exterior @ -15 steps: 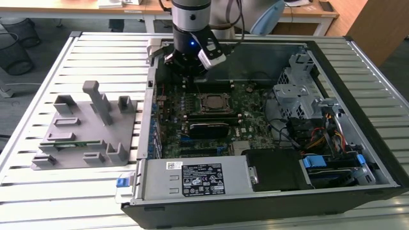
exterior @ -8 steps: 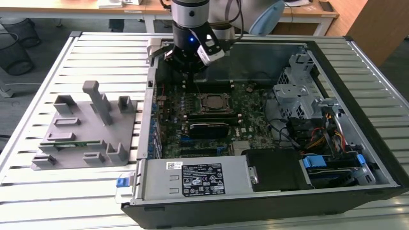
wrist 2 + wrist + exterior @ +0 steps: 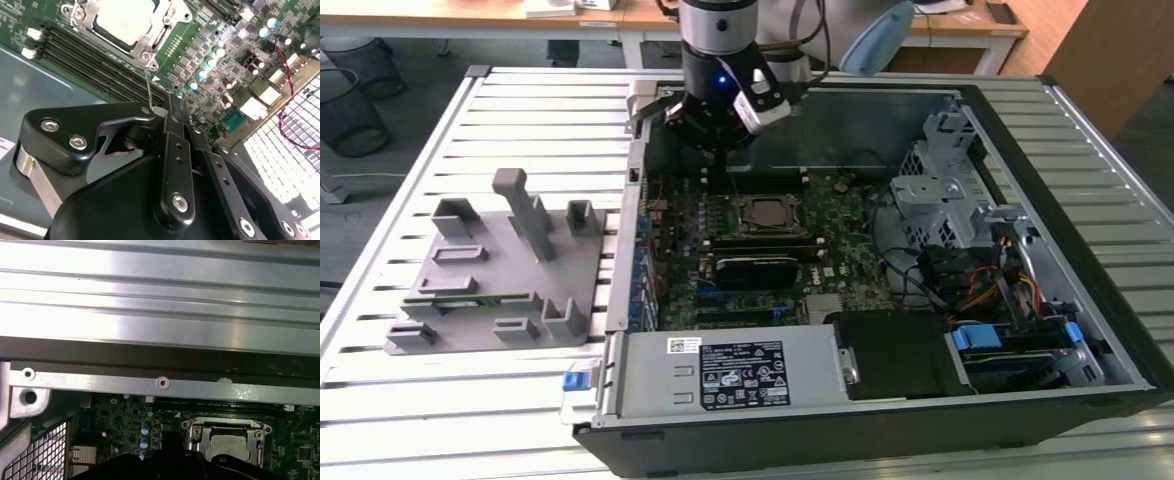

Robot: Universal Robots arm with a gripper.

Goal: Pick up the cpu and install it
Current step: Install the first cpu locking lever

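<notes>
The cpu [image 3: 766, 214] lies flat inside the metal socket frame in the middle of the green motherboard [image 3: 847, 215]. Its silver top [image 3: 124, 19] shines in the second wrist view and is also seen in the first wrist view [image 3: 228, 445]. My black gripper [image 3: 718, 140] hangs over the far part of the board, just behind the socket and a little above it. Nothing is seen in its grasp. In the second wrist view a thin metal lever [image 3: 148, 89] rises from the socket's corner up to the gripper's linkage [image 3: 167, 115].
The open computer case [image 3: 1014, 400] lies on a slatted metal table [image 3: 507, 110]. Inside are a black heatsink block [image 3: 754, 268], a drive cage [image 3: 941, 190] and cables [image 3: 994, 290]. A grey fixture [image 3: 494, 270] with a green memory stick [image 3: 470, 297] stands at the exterior view's left.
</notes>
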